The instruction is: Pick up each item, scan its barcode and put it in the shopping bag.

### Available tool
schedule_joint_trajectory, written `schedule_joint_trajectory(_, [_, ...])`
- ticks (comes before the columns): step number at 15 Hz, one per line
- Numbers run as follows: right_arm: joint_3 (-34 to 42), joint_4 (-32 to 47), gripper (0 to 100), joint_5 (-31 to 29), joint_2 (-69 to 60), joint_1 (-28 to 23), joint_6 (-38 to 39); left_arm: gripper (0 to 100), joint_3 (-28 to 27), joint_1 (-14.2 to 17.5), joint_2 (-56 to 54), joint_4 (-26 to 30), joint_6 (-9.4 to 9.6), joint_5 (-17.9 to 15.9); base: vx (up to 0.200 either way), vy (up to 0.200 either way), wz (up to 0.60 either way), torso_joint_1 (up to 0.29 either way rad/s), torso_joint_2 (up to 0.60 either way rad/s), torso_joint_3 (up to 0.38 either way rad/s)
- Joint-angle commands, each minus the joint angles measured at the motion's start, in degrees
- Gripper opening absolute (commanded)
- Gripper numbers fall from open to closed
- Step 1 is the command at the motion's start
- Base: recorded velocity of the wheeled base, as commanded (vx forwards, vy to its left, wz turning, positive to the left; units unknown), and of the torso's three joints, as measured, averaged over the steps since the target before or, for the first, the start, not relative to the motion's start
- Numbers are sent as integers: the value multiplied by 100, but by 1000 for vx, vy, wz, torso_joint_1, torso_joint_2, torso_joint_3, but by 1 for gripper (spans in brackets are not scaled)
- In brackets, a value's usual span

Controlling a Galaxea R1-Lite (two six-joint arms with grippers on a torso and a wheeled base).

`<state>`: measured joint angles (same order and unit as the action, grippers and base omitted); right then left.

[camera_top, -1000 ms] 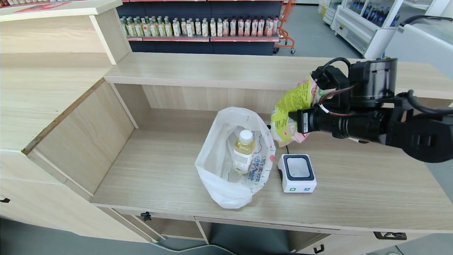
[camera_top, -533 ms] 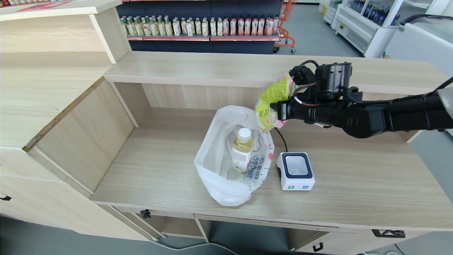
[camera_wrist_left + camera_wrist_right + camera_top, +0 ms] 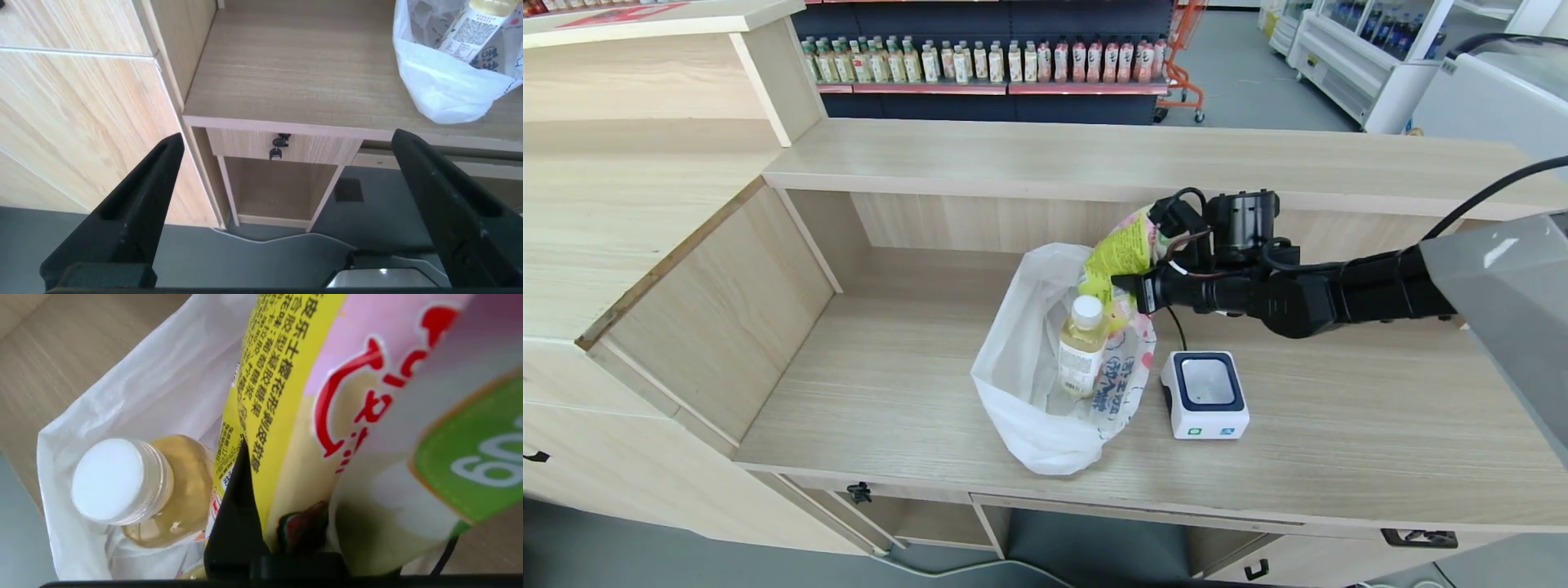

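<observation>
My right gripper (image 3: 1137, 282) is shut on a yellow and pink snack packet (image 3: 1112, 263), holding it over the far right rim of the white shopping bag (image 3: 1021, 359). The packet's lower end hangs inside the bag's mouth. A bottle of yellow drink with a white cap (image 3: 1084, 347) stands inside the bag, just below and in front of the packet. In the right wrist view the packet (image 3: 327, 416) sits close against the camera, with the bottle cap (image 3: 110, 480) to the left of it. My left gripper (image 3: 286, 212) hangs open out past the counter's front edge, with nothing between its fingers.
A white barcode scanner (image 3: 1205, 395) sits on the wooden counter (image 3: 1339, 425) right of the bag, its cable running back. A raised shelf (image 3: 1029, 159) runs behind, and a side wall (image 3: 719, 318) stands at the left. A drawer handle (image 3: 279, 148) shows under the counter.
My right arm has carried the snack packet left and down, from above the scanner to the bag's mouth. The bag, the bottle and the scanner have stayed put.
</observation>
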<state>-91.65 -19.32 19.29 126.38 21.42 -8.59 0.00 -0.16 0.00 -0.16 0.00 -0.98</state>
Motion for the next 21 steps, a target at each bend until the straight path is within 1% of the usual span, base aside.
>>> schedule_joint_trajectory(1, [-20, -28, 0, 93, 159, 3, -28, 100, 0, -2, 9, -2, 0, 1, 0, 0, 0, 0, 0, 0])
schedule_joint_trajectory(3, [-55, -274, 0, 128, 335, 3, -107, 100, 0, -2, 9, -2, 0, 1, 0, 0, 0, 0, 0, 0])
schedule_joint_trajectory(13, [-64, -371, 0, 137, 660, -50, -248, 100, 0, -2, 9, -2, -9, 1, 0, 0, 0, 0, 0, 0])
schedule_joint_trajectory(20, [-195, -397, 0, 137, 818, -191, -266, 100, 0, -2, 9, -2, -9, 1, 0, 0, 0, 0, 0, 0])
schedule_joint_trajectory(21, [-195, -397, 100, 137, 809, -191, -266, 100, 0, -2, 9, -2, -9, 1, 0, 0, 0, 0, 0, 0])
